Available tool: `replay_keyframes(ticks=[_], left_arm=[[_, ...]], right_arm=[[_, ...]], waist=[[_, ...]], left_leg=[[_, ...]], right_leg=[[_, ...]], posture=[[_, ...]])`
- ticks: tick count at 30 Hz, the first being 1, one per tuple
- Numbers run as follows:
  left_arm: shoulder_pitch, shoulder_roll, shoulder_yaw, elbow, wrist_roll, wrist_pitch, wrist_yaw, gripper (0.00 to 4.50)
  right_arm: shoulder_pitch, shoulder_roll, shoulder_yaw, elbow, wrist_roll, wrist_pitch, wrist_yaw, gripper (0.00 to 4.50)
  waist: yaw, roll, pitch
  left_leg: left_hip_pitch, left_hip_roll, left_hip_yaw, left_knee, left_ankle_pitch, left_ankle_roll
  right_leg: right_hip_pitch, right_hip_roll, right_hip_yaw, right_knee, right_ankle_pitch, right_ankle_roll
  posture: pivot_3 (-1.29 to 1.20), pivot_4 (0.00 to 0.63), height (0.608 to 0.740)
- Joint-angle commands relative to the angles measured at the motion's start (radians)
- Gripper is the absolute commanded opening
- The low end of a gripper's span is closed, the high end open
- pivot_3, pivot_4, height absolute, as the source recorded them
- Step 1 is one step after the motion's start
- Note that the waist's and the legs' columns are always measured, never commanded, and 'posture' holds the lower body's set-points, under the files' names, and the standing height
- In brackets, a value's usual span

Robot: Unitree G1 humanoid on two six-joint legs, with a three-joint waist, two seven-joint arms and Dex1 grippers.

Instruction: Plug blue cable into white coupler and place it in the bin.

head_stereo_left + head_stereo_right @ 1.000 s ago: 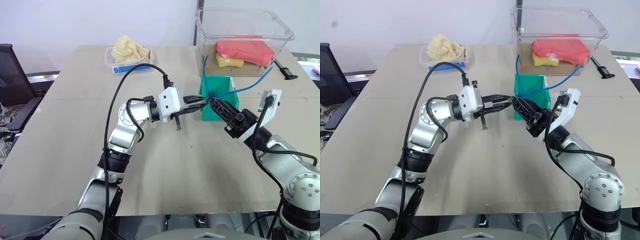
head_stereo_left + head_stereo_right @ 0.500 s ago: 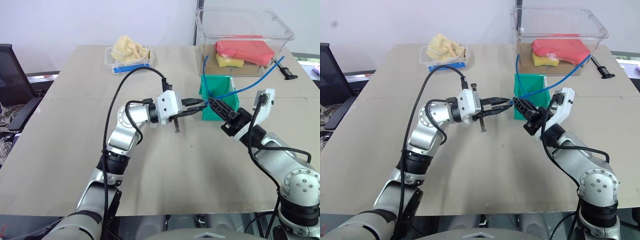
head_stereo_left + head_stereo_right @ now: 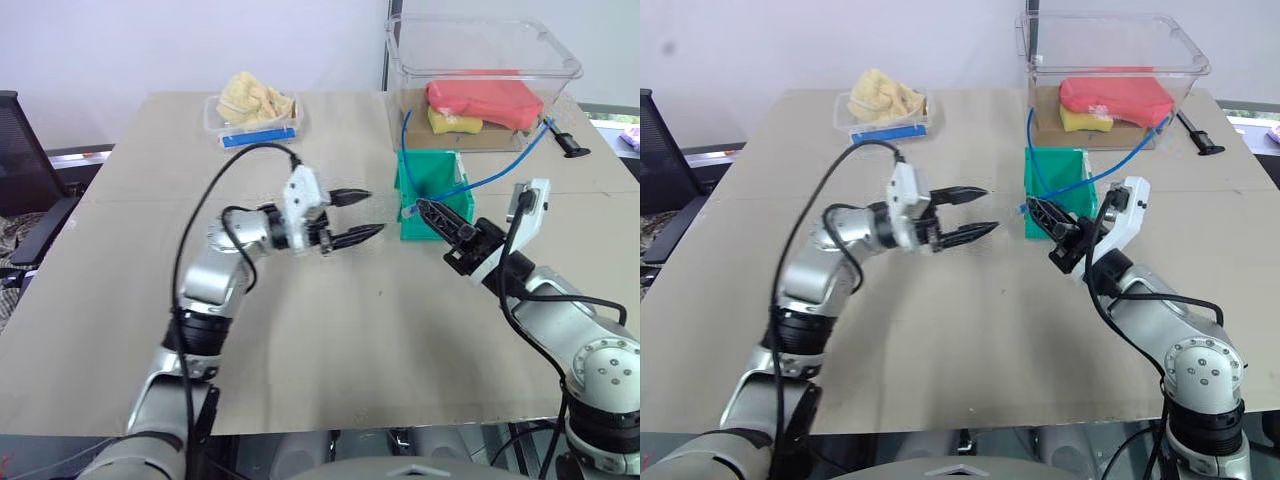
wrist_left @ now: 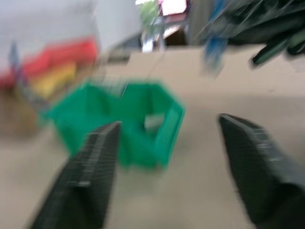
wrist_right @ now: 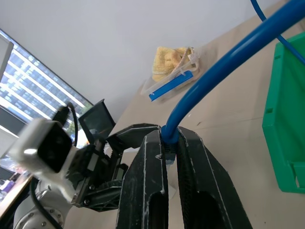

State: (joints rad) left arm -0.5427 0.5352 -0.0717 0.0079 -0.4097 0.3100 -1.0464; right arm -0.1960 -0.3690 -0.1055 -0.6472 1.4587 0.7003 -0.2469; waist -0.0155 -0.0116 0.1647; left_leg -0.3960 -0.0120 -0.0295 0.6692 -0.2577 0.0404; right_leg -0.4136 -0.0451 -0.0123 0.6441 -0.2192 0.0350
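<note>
My right gripper (image 3: 422,207) is shut on the end of the blue cable (image 5: 214,71), just in front of the teal bin (image 3: 405,185). From the fingers, the cable (image 3: 490,178) climbs over the bin and up in front of the clear tub. My left gripper (image 3: 372,212) hangs open above the table with nothing between its fingers. It points at the right gripper from a short gap to its left. The left wrist view looks past the open fingers (image 4: 90,167) at the bin (image 4: 157,138). I cannot make out the white coupler; it may sit hidden at the cable's gripped end.
A large clear tub (image 3: 480,60) with red and yellow items stands behind the bin. A small clear tray (image 3: 255,108) holding a yellow bundle and a flat blue bar sits at the back left. A black tool (image 3: 570,143) lies at the far right. An office chair (image 3: 20,150) stands left of the table.
The left gripper has opened and pulled back to the left, away from the right gripper. The right gripper stays in place, shut on the cable end.
</note>
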Motion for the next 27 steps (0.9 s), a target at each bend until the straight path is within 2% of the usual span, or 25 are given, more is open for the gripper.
replay_keyframes(ticks=[1, 8, 16, 27], left_arm=[[0.023, 0.089, 0.079, 0.005, -0.044, 0.078, -0.033, 4.09], [0.096, 0.183, 0.089, 0.114, 0.018, 0.035, -0.081, 4.09], [0.101, 0.159, 0.049, 0.258, 0.121, -0.141, -0.104, 4.09], [-0.082, 0.068, -0.023, 0.573, 0.235, -0.388, -0.16, 4.09]], right_arm=[[0.027, -0.019, -0.039, -0.023, 0.024, -0.03, 0.035, 0.0], [0.069, -0.032, -0.035, -0.033, 0.008, -0.043, 0.064, 0.0], [0.073, -0.026, -0.002, -0.046, -0.012, -0.052, 0.063, 0.0], [0.094, -0.031, 0.002, -0.076, -0.018, -0.072, 0.036, 0.0]], waist=[[0.001, 0.0, 0.0], [0.005, 0.0, 0.0], [0.006, 0.0, 0.0], [0.009, 0.0, 0.0]], left_leg=[[0.0, 0.0, 0.0, 0.0, 0.0, 0.0], [0.0, -0.001, 0.002, 0.0, 0.0, 0.0], [-0.001, 0.0, 0.002, 0.0, 0.0, 0.0], [-0.001, -0.001, 0.002, 0.0, 0.0, 0.0]], right_leg=[[0.0, 0.0, 0.0, 0.0, 0.0, 0.0], [0.0, -0.001, 0.001, -0.001, 0.0, 0.0], [-0.001, -0.005, 0.002, -0.001, 0.0, 0.0], [-0.001, -0.003, 0.001, -0.001, 0.0, 0.0]], posture=[[0.0, 0.15, 0.74], [0.0, 0.15, 0.74], [0.0, 0.15, 0.74], [0.0, 0.15, 0.74]])
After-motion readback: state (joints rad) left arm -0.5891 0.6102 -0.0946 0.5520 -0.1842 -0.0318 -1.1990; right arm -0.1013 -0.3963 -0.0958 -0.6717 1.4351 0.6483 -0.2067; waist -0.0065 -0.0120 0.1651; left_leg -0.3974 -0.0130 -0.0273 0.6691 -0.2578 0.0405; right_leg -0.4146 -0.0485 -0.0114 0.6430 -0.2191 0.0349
